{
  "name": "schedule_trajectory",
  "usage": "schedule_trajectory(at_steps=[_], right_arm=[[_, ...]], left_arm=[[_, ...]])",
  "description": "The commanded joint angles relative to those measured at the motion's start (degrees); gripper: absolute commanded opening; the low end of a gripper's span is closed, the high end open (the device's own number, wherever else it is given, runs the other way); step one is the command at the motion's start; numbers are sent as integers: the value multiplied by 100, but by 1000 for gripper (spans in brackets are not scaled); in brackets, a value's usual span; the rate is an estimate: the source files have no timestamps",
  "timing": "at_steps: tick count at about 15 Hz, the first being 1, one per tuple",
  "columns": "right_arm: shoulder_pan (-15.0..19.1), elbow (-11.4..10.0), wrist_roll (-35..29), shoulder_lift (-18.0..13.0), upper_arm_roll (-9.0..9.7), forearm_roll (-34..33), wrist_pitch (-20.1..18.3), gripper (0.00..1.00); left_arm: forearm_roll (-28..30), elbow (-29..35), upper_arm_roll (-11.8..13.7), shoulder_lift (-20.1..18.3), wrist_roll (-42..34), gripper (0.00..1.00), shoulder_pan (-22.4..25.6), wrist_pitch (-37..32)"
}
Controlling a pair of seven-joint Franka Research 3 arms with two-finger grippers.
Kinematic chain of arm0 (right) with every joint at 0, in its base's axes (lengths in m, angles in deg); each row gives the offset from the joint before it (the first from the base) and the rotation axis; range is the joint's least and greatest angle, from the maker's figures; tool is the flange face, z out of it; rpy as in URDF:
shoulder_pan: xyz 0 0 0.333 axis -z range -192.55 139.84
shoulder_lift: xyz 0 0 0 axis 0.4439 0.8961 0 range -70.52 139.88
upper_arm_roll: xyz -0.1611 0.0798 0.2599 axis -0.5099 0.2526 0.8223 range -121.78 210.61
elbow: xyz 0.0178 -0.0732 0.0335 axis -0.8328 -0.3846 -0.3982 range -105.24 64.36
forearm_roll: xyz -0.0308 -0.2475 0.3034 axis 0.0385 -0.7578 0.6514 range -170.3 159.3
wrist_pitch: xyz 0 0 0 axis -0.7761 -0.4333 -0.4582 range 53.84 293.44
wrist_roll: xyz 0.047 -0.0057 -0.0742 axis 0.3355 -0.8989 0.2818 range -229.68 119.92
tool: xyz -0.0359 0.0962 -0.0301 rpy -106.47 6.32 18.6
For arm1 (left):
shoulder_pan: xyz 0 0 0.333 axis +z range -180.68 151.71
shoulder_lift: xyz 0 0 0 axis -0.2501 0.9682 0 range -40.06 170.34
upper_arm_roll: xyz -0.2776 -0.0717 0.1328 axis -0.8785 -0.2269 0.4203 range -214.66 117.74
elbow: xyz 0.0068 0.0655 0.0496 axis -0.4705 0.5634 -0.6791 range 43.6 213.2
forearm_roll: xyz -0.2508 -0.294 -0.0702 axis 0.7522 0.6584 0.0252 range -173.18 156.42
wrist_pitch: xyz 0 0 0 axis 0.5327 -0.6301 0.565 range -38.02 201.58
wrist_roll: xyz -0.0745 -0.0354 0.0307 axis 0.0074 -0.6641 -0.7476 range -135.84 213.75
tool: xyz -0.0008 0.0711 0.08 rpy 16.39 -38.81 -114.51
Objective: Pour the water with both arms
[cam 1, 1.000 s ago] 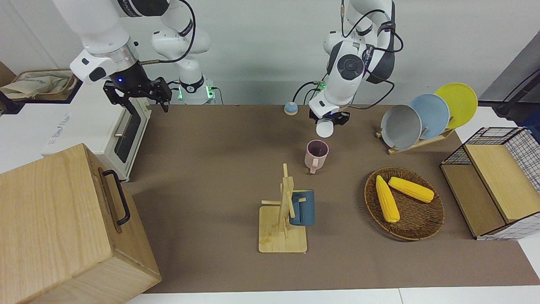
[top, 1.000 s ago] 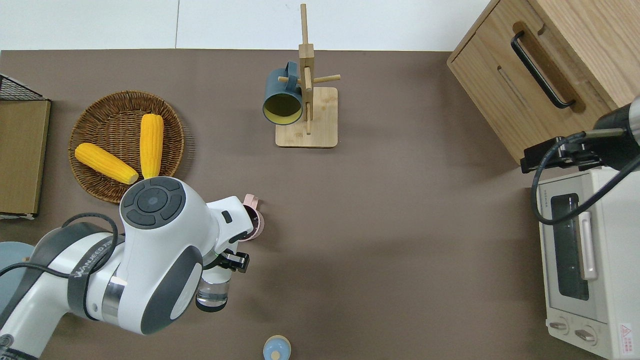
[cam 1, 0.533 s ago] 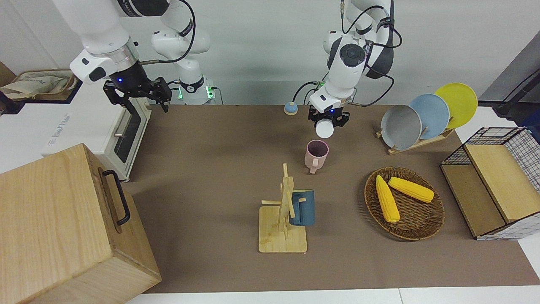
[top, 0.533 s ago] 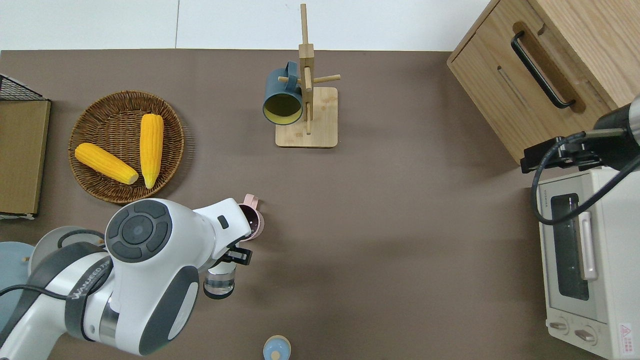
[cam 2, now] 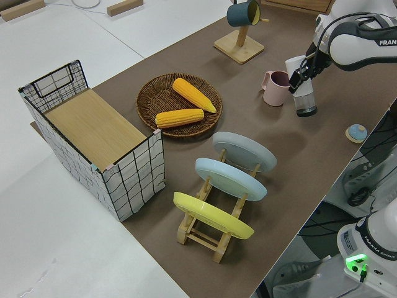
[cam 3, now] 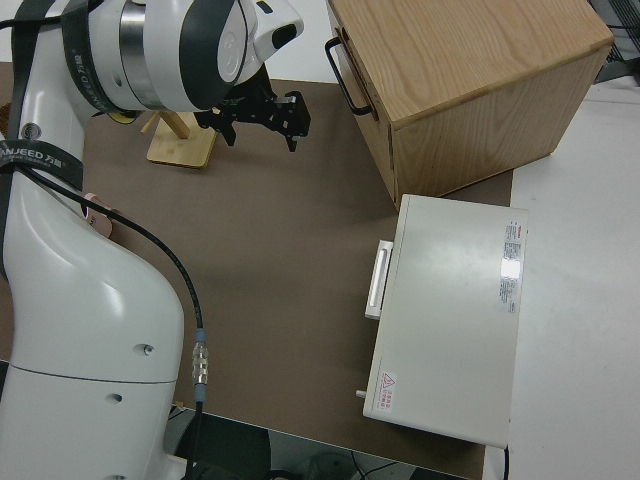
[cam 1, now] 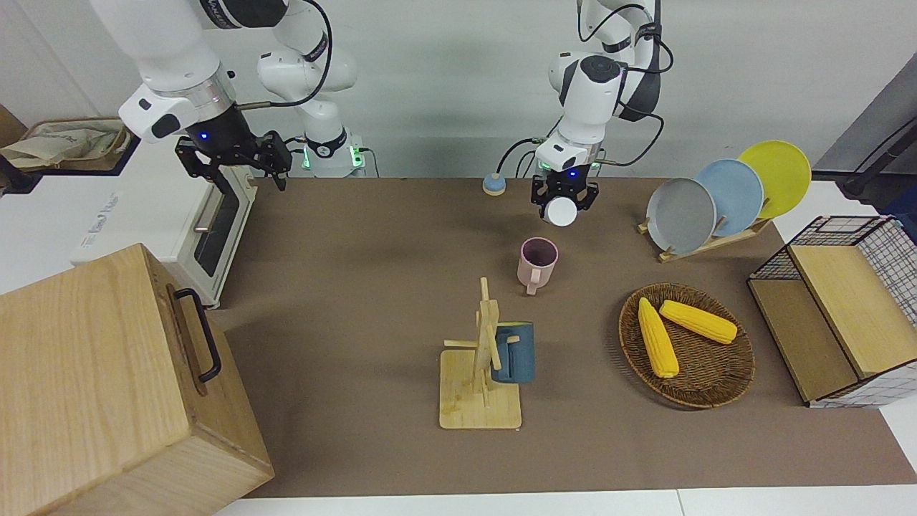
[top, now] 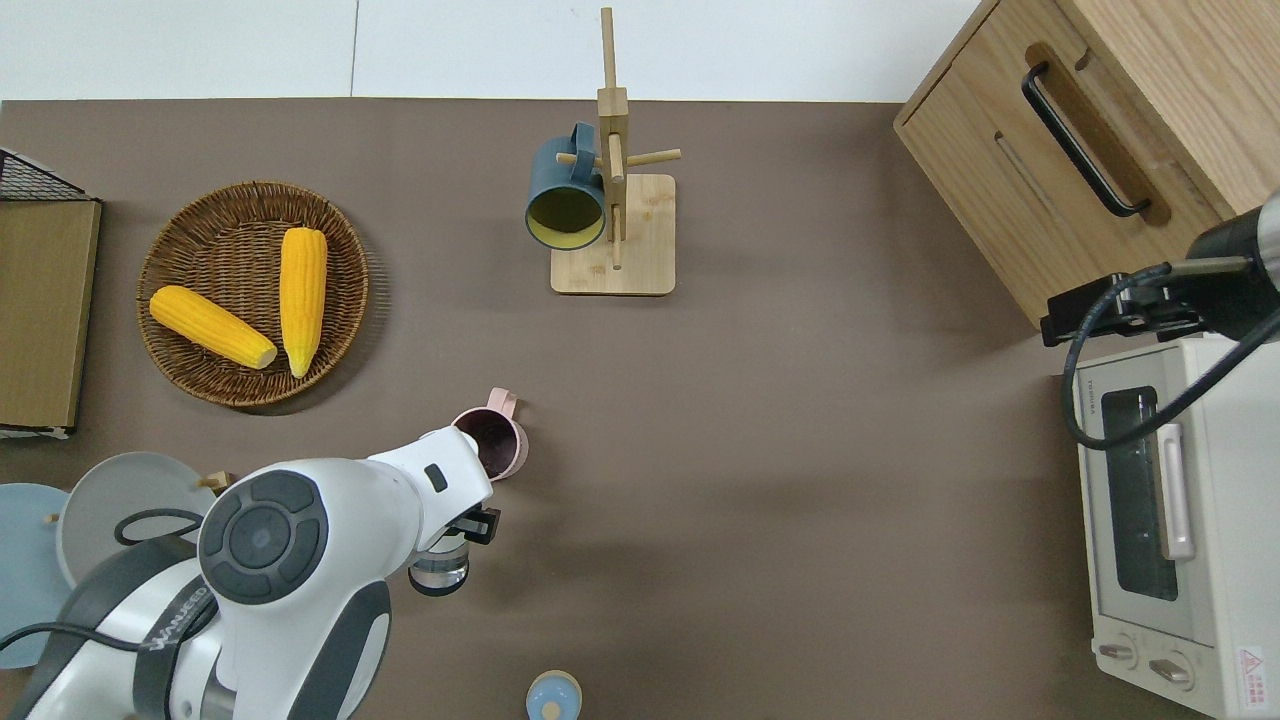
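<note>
My left gripper [top: 452, 545] is shut on a white container [top: 438, 572] with a clear lower part. It holds the container about upright, low over the brown mat close to the pink mug [top: 492, 443]. The container also shows in the front view [cam 1: 559, 211] and the left side view [cam 2: 304, 99]. The pink mug [cam 1: 537, 261] stands upright on the mat with its handle pointing away from the robots. My right gripper [cam 1: 233, 159] is open and empty, and that arm is parked.
A wooden mug rack [top: 612, 235] carries a blue mug [top: 565, 195]. A wicker basket [top: 205, 225] holds two corn cobs. A plate rack [cam 1: 716, 197], a wire crate [cam 1: 838, 308], a wooden cabinet [top: 1100, 150], a toaster oven [top: 1170, 520] and a small blue knob [top: 553, 695] ring the mat.
My left arm has stayed almost in place and turned the container a little. The right arm has not moved.
</note>
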Motion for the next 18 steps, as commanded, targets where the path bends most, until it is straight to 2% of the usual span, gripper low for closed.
schedule_trajectory(at_steps=[1, 6, 9, 13, 15, 16, 18], right_arm=[[35, -129, 71, -113, 23, 41, 12, 990], [35, -129, 71, -113, 23, 50, 3, 990], [35, -129, 71, -113, 23, 50, 3, 990], [44, -129, 71, -113, 23, 50, 3, 990], [44, -129, 71, -113, 23, 50, 3, 990], [44, -129, 71, -113, 23, 50, 12, 990], [44, -129, 71, -113, 23, 50, 12, 990]], left_arm=[[-105, 82, 21, -304, 384, 0, 398, 566], [-632, -277, 65, -296, 235, 0, 1197, 663], [-651, -952, 65, 10, 217, 0, 1672, 1023], [-642, -1990, 65, 292, -388, 0, 2411, 1006], [-642, -3094, 82, 940, -503, 0, 2597, 919], [-660, -3491, 213, 1170, -521, 0, 2632, 822], [-634, -3801, 363, 1391, -888, 0, 2641, 786]])
